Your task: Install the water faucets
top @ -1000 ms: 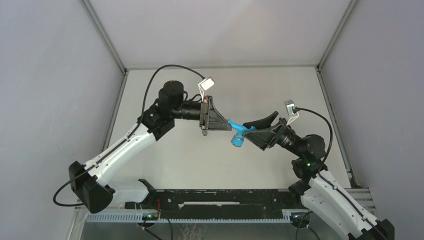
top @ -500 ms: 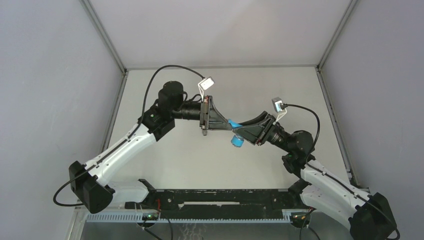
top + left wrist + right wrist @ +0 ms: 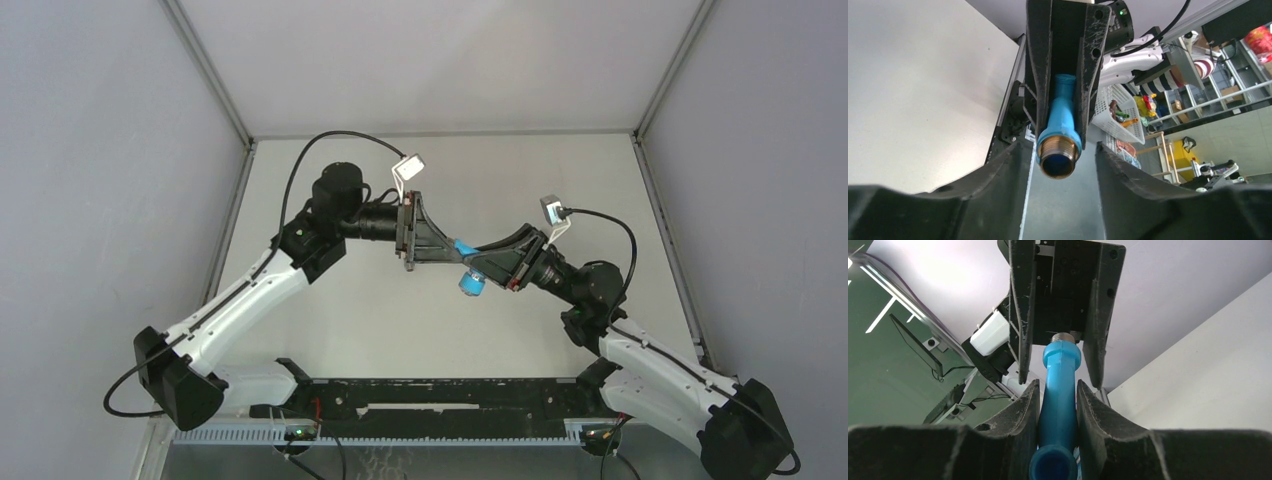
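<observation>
The water faucet [image 3: 470,282], a bright-blue bent tap with a threaded metal end, hangs in mid-air over the table between both arms. My right gripper [image 3: 1058,385] is shut on its blue body [image 3: 1060,360], fingers pressed against both sides. In the left wrist view the threaded end [image 3: 1060,157] points at the camera. My left gripper [image 3: 1059,147] stands open around it, with a gap on each side. The left fingers [image 3: 1020,315] flank the hex collar without touching. From above, the left gripper [image 3: 452,254] and right gripper [image 3: 480,263] meet tip to tip.
The pale table [image 3: 380,320] lies below both arms, ringed by grey enclosure walls with metal frame rails [image 3: 230,230]. A black rail [image 3: 430,395] runs along the near edge between the arm bases. A white basket [image 3: 1120,115] shows beyond the table.
My right gripper moved left and closed on the blue faucet, which the left gripper was holding. The left jaws have since parted from it.
</observation>
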